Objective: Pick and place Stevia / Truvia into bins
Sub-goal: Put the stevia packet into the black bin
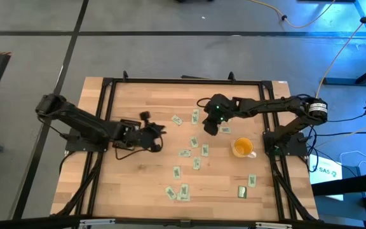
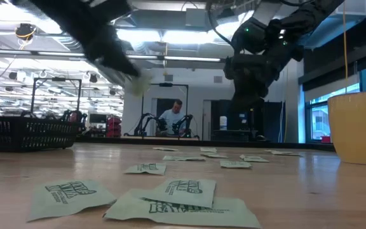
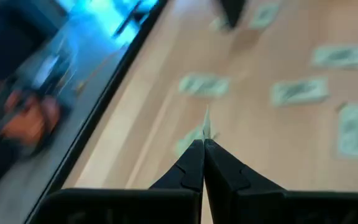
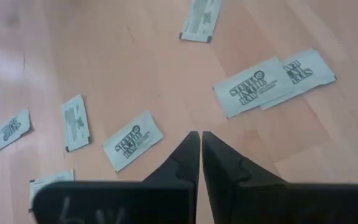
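Your left pincer [image 1: 159, 130] hangs above the wooden worktop [image 1: 138, 184], well to the left of the yellow cup [image 1: 243, 147]. Its fingers are clenched on the edge of one pale green sachet [image 3: 206, 121], which stands up thin between the fingertips in the left wrist view. In the low view the same sachet [image 2: 140, 83] shows blurred at the pincer tip, clear of the worktop surface.

Your right pincer [image 1: 210, 126] hangs just left of the yellow cup, raised above the wood. Its fingers are pressed together with nothing between them. Directly beyond its fingertips lies one sachet [image 4: 132, 140], flat on the worktop and not touched. Two overlapping sachets [image 4: 272, 81] lie near it to one side.

The remaining Stevia sachets [image 1: 184, 152] lie scattered flat across the worktop between the two pincers and toward the near edge. Most lie to the left of the cup; one sachet [image 1: 251, 180] lies nearer the worktop's front edge than the cup, with a darker one [image 1: 241, 191] beside it.

A black mesh basket [image 2: 24, 133] stands at the left of the low view, far from the cup. No sachet can be made out inside it.
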`<move>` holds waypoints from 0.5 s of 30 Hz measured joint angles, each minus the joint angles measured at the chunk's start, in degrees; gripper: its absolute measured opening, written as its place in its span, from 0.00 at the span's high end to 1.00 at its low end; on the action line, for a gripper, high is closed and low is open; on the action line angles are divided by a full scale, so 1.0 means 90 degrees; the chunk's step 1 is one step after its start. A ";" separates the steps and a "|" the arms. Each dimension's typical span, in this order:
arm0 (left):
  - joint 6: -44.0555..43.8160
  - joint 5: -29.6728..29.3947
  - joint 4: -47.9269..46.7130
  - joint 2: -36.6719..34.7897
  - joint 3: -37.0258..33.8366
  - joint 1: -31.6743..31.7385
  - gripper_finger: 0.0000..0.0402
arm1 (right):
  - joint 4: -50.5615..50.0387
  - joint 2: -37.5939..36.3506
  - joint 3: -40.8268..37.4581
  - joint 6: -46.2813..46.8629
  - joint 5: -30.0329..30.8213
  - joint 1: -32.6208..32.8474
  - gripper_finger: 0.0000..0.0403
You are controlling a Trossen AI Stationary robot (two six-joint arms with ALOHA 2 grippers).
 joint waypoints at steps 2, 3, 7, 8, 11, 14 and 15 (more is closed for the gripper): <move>-0.0689 -0.0190 -0.0754 -0.0230 0.0000 -0.0110 0.99 | -0.0002 0.0000 0.0000 -0.0013 0.0000 -0.0008 0.94; -0.0922 -0.0187 -0.1091 -0.0322 0.0000 -0.0157 0.99 | -0.0002 0.0000 -0.0001 -0.0053 0.0000 -0.0008 0.94; -0.1703 -0.0155 -0.2075 -0.0430 0.0000 -0.0327 0.99 | -0.0002 0.0000 -0.0001 -0.0173 -0.0005 -0.0008 0.94; -0.1926 -0.0162 -0.2251 -0.0430 0.0000 -0.0346 0.99 | -0.0002 0.0000 -0.0001 -0.0172 -0.0005 -0.0008 0.94; -0.2607 -0.0174 -0.2783 -0.0411 0.0000 -0.0366 0.99 | -0.0002 0.0000 -0.0001 -0.0175 -0.0005 -0.0008 0.94; -0.3118 -0.0172 -0.3330 -0.0396 0.0000 -0.0350 0.99 | -0.0002 0.0000 -0.0001 -0.0170 -0.0010 -0.0008 0.94; -0.3272 -0.0173 -0.3495 -0.0396 0.0000 -0.0348 0.99 | -0.0002 0.0000 -0.0001 -0.0170 -0.0010 -0.0008 0.94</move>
